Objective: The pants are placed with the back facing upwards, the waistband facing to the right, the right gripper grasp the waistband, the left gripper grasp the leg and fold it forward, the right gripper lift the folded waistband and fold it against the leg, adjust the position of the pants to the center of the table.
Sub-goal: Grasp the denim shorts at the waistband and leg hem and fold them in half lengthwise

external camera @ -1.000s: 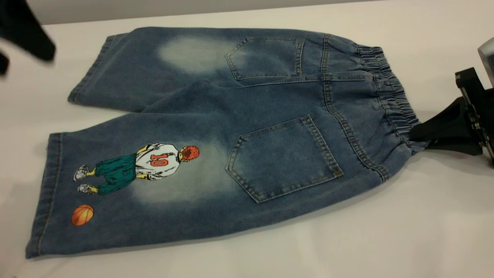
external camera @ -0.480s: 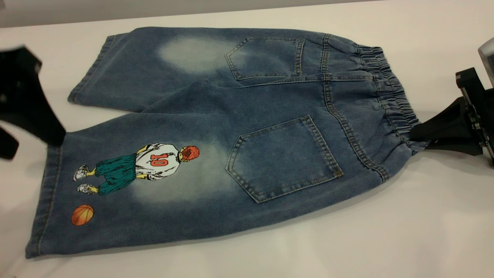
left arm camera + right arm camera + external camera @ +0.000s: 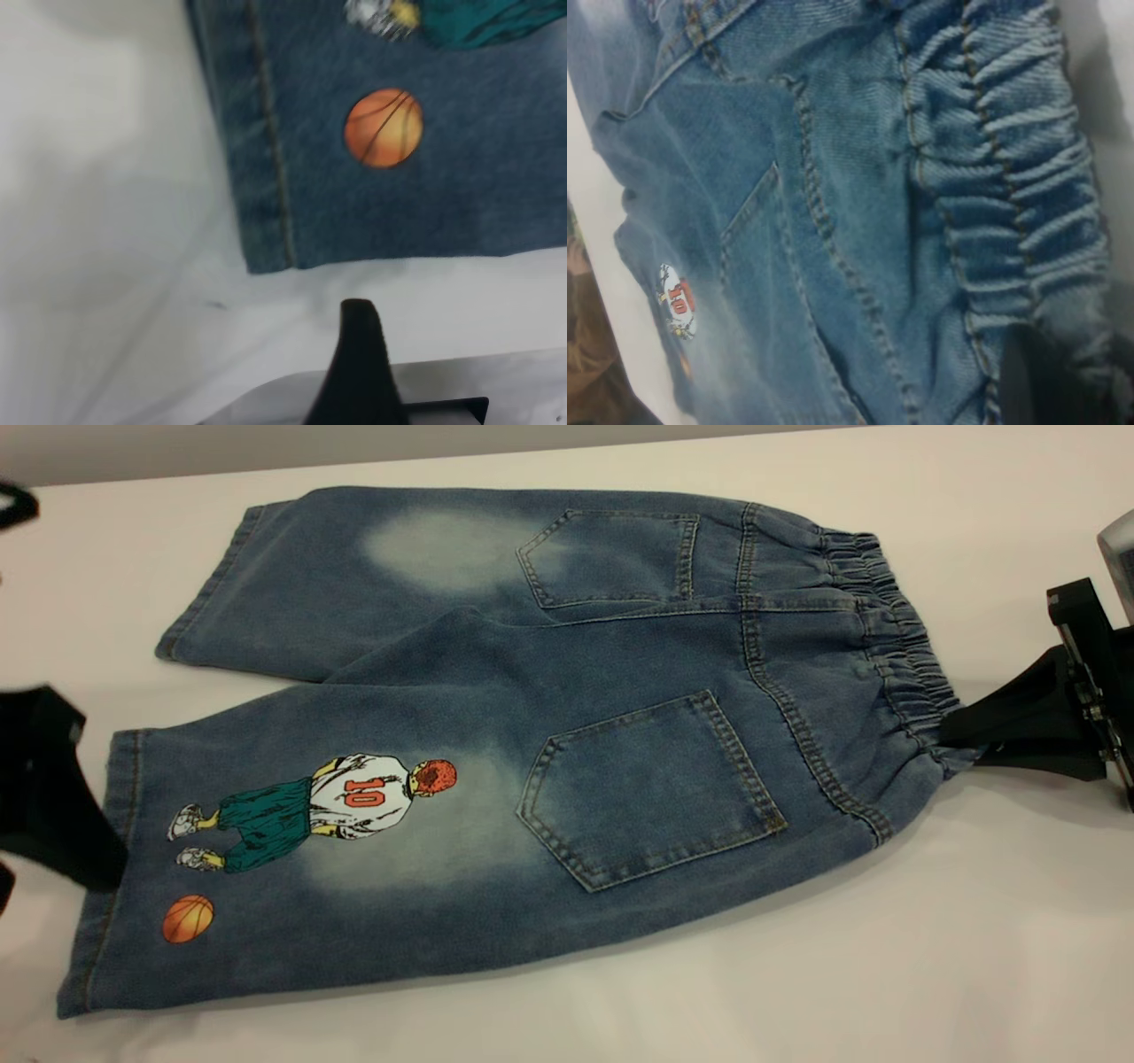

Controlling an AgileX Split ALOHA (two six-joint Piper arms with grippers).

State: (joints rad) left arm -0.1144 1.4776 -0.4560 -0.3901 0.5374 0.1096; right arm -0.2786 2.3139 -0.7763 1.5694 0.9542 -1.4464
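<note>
Two grippers in play: the right gripper, mid-right of frame, is clenched on the waistband of the pants lying flat mid-table. The left gripper sits at the printed leg hem, frame left — open, not gripping it. Next it needs that hem pinched.

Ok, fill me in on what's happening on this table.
A two-arm robot is starting to fold a pair of denim pants lying back-up on the white table. The right end effector is clamped on the near end of the gathered waistband, at the right. The left end effector is at the hem of the leg printed with the basketball player, with one finger beside its corner, but has not gripped it. Nothing is folded yet.
</note>
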